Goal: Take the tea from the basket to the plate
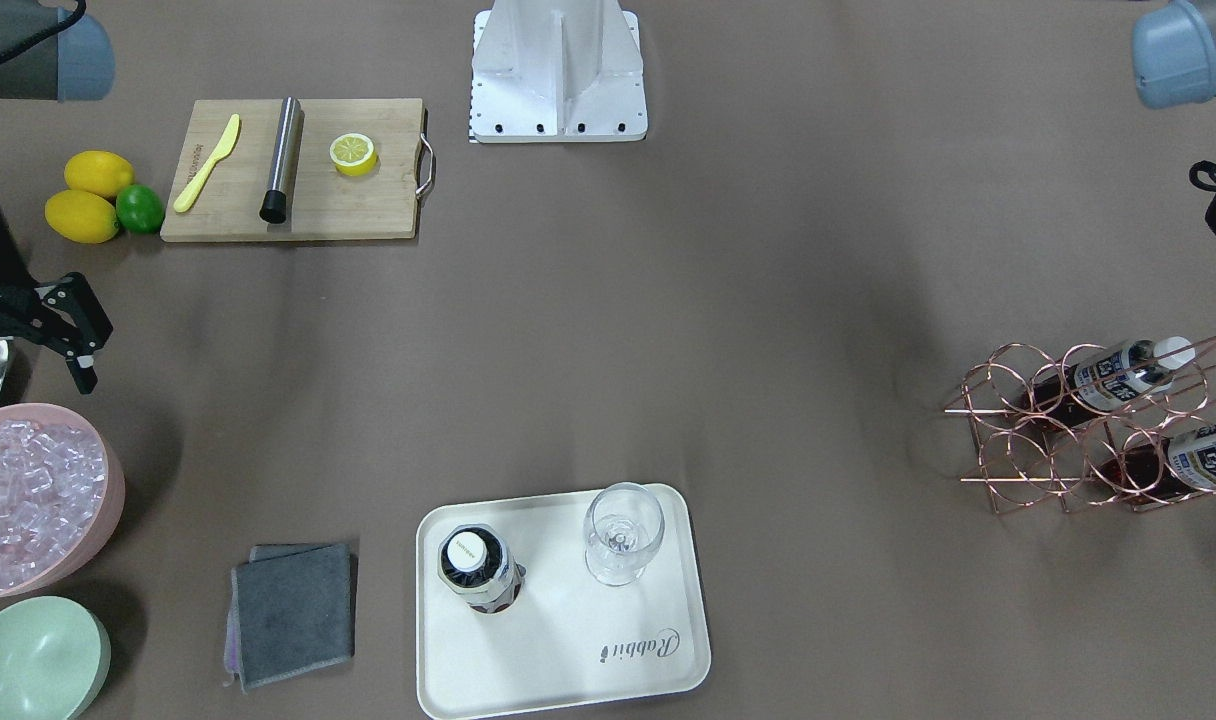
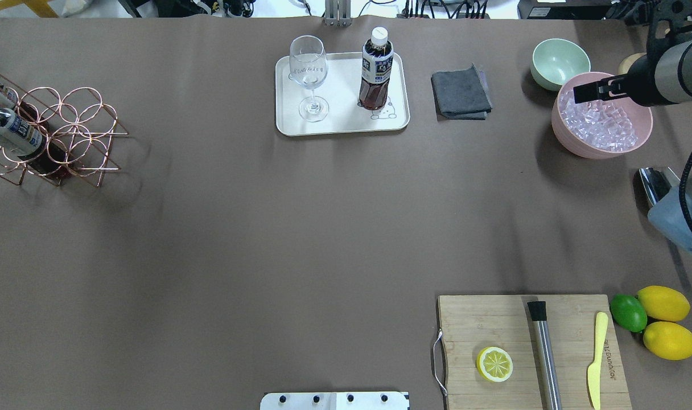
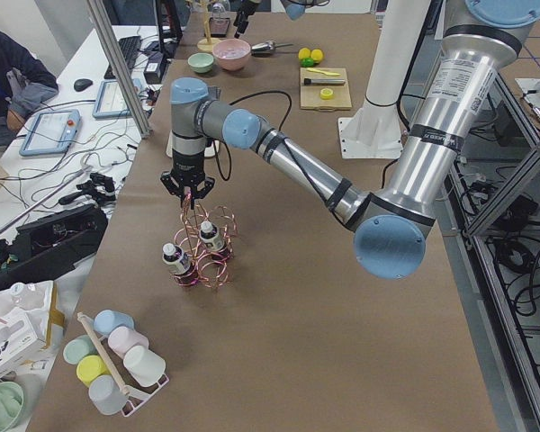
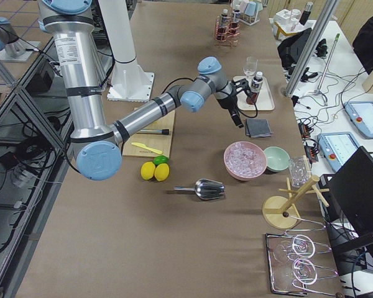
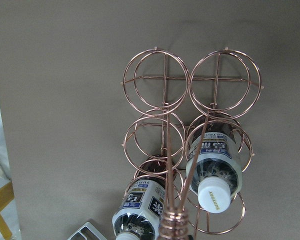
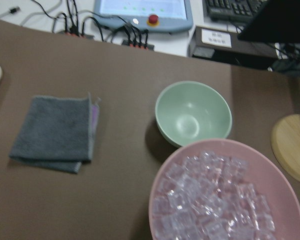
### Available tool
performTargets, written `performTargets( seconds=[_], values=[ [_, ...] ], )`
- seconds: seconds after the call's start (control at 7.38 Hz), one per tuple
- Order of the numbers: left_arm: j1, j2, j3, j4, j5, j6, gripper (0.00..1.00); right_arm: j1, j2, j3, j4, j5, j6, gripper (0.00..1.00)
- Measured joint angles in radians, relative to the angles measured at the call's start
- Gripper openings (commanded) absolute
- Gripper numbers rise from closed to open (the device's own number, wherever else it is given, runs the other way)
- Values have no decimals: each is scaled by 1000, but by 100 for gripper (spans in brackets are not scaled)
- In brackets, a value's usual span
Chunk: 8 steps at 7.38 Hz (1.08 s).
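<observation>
At the far left of the worktop stands the basket (image 2: 67,131). Two tea bottles (image 2: 10,131) lean in the ring cells at its left end; the other cells are bare wire. In the left side view, the left gripper (image 3: 190,200) grips the coiled top of the basket's handle. Its fingers are nearly closed around it.

At the middle of the far edge lies the plate (image 2: 343,97). A stemmed glass (image 2: 309,74) stands on its left half and a third tea bottle (image 2: 376,71) stands upright on its right half, cap on, beside the bear drawing.

Right of the plate lies a folded grey cloth (image 2: 461,94), then a mint-green bowl (image 2: 559,60) and a pink bowl (image 2: 573,136) of ice cubes. The right gripper (image 2: 579,93) hovers over the pink bowl and carries nothing; its fingers are wide open.

At the near right, a cutting board (image 2: 471,324) carries a lemon half (image 2: 494,363), a metal cylinder (image 2: 545,353) and a yellow knife (image 2: 595,364).
</observation>
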<state>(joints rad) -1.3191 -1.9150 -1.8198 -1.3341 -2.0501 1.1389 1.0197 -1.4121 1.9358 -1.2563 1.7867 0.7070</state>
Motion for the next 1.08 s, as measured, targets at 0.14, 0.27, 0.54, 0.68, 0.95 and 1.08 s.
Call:
performTargets(
  seconds=[0.14, 0.27, 0.54, 0.68, 0.95, 1.08],
  values=[
    [3, 0, 0, 1, -1, -6, 1, 14, -24, 6, -98, 37, -3, 100],
    [5, 0, 0, 1, -6, -17, 22, 38, -70, 9, -166, 95, -22, 100],
    [7, 0, -4, 3, -12, -73, 98, 116, -199, 5, -207, 226, -116, 100],
    [6, 0, -8, 4, -17, -118, 98, 172, -259, -3, -221, 275, -204, 100],
    [-2, 2, -12, 5, -40, -196, 98, 330, -310, -15, -347, 355, -453, 100],
    [-5, 2, -14, 6, -47, -229, 98, 409, -316, -29, -409, 401, -565, 100]
  ],
)
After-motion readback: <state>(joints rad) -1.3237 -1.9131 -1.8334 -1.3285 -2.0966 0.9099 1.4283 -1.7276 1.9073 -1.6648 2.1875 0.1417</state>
